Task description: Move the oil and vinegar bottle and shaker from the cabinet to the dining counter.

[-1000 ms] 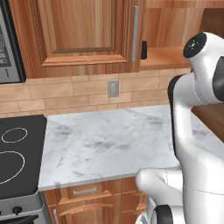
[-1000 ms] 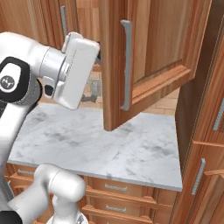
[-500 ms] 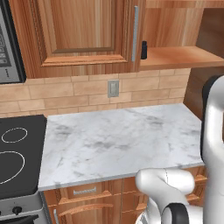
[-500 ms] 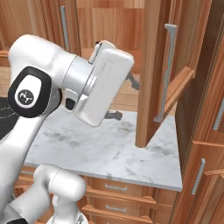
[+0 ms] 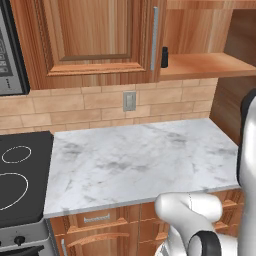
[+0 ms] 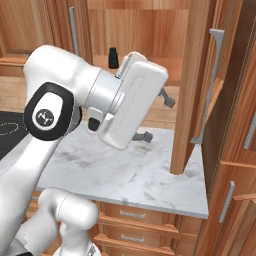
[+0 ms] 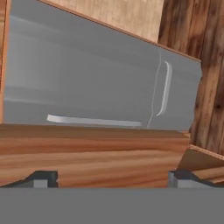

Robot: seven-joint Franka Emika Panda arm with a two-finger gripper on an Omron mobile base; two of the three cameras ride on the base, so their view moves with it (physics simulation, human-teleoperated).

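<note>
Now the cabinet (image 6: 195, 85) door has swung wide, its edge facing the room. Just left of that door the gripper (image 6: 156, 116) hangs with fingers spread, holding nothing. Further left, the shaker (image 6: 113, 57) stands exposed on the shelf, ready for reaching.

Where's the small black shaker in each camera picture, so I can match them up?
Left base view: the shaker stands at the left end of the open cabinet shelf, right of the closed door's handle.
Right base view: shaker at upper centre, on the same shelf, above the arm.
Hand view: I can't make it out.
Shared landmark: that plank shelf.
</note>
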